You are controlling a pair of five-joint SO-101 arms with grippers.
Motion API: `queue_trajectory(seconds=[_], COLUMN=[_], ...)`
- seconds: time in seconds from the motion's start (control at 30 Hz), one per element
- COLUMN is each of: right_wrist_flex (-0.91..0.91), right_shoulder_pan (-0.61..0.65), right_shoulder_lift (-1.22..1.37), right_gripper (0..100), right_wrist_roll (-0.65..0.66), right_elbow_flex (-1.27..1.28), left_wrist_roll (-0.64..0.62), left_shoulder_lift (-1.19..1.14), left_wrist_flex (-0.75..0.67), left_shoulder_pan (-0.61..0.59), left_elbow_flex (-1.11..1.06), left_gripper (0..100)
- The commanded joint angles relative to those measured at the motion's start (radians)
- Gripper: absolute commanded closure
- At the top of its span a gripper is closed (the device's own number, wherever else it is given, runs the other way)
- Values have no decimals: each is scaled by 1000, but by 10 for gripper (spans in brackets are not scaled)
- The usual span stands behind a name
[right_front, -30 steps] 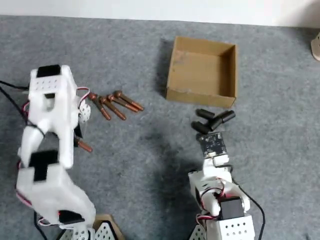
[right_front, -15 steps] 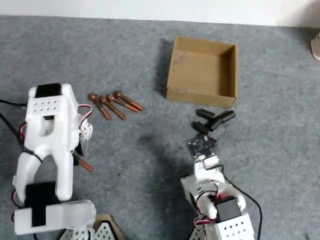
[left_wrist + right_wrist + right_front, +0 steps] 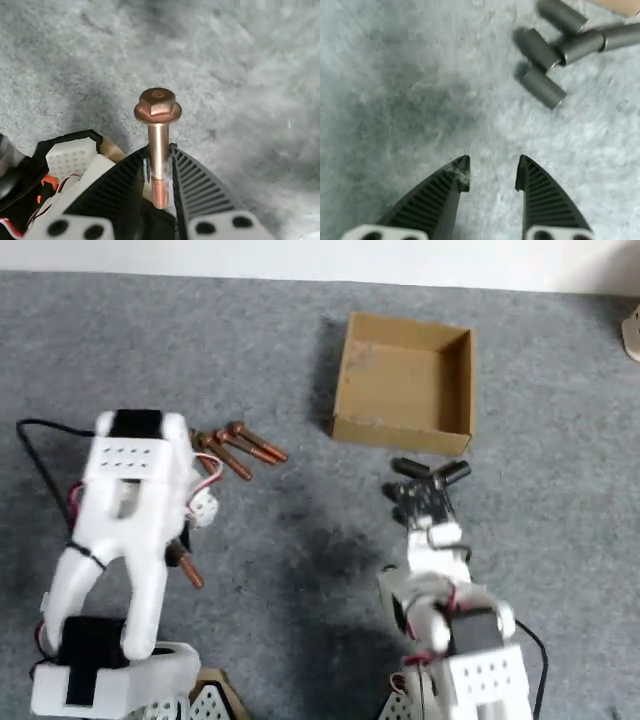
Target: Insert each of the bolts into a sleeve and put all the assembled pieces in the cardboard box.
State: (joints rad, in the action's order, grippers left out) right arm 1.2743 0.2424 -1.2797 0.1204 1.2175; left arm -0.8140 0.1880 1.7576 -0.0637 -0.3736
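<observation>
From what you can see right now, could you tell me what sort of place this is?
Probably a small robotics workbench: a grey carpet-like tabletop, the left arm and right arm side by side, and loose bolts, sleeves and a cardboard box laid out.

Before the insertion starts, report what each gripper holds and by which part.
The left gripper grips a bolt by its shank near the threaded end, head sticking out. The right gripper is open and holds nothing.

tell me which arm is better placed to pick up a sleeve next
Right. The right claw is open and empty, with the sleeves lying just ahead of it near the cardboard box. The left claw is shut on a bolt, far from the sleeves.
</observation>
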Motion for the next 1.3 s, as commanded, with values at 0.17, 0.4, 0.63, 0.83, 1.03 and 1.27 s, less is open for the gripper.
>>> queue_trajectory(seconds=[0.17,0.4,0.63,0.83,1.03,1.27], right_wrist_flex=[-33,-375,-358,-357,-358,-449], right_shoulder_pan=[-31,-50,-68,-151,-193,-193], right_shoulder_lift=[479,644,756,843,981,1193], right_gripper=[847,847,847,847,847,847], right_wrist_roll=[6,218,589,838,910,910], right_elbow_flex=[-346,-295,-298,-383,-452,-463], left_wrist_roll=[15,15,15,15,15,15], left_shoulder_lift=[5,-2,-4,1,5,5], left_wrist_flex=[-135,-176,-265,-350,-348,-347], left_shoulder_pan=[-27,-30,-30,-30,-30,-31], left_elbow_flex=[16,-25,-68,-107,-105,-107], left_gripper=[995,995,995,995,995,995])
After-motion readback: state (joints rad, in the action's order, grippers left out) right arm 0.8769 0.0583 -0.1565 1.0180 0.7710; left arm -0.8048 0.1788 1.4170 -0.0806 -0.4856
